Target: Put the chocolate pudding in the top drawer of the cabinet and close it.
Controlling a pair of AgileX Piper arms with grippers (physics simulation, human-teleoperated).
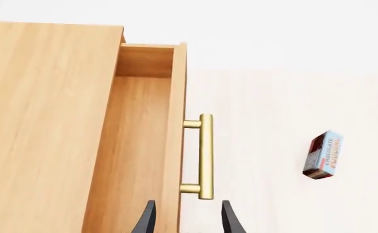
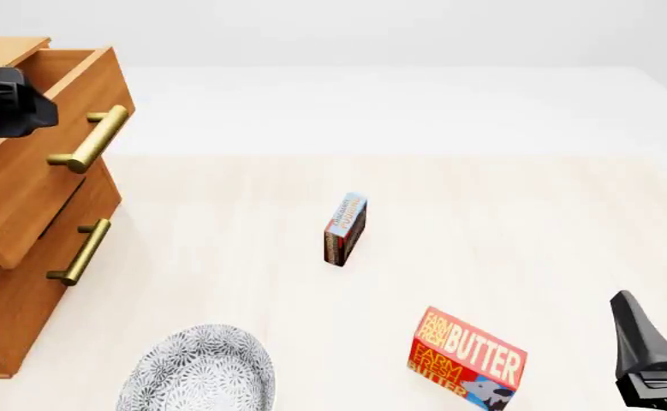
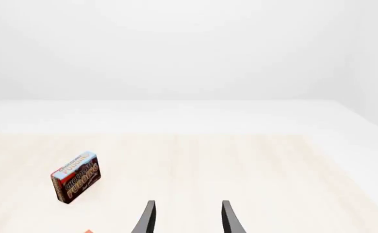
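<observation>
1. Left wrist view: only the two dark fingertips of the left gripper (image 1: 187, 218) show at the picture's edge, standing apart with nothing between them, one on each side of the top drawer's (image 1: 140, 145) front panel by the near end of its brass handle (image 1: 204, 156). The drawer is pulled out of the cabinet (image 1: 46, 126) and its bare wooden inside is visible; the cabinet runs out of frame. The chocolate pudding (image 1: 322, 154) lies on the pale tabletop (image 1: 273, 107), well apart from the drawer; "CHOCOLATE" can be read on its label, the word below is blurred.

2. Front view: the cabinet (image 2: 14, 282) stands at the far left, cut off by the frame, with the top drawer (image 2: 36, 184) open above the lower drawer (image 2: 19, 312), which is shut. A dark part of the left arm (image 2: 14, 103) sits over the open drawer; its fingers are not visible here. The pudding box (image 2: 345, 229) stands on a thin edge near the tabletop's middle, print too small to read. Nearer, right of centre, is a red box (image 2: 467, 355) reading "FARM FRESH BUTTER". A patterned plate (image 2: 202, 372) is cropped at the near edge. The right gripper (image 2: 658, 355) is half cut off at the near right corner.

3. Right wrist view: the right gripper (image 3: 187, 218) fingertips stand apart and empty over the tabletop. The pudding box (image 3: 75, 177) lies ahead to the left, "PUDDING" just legible.
</observation>
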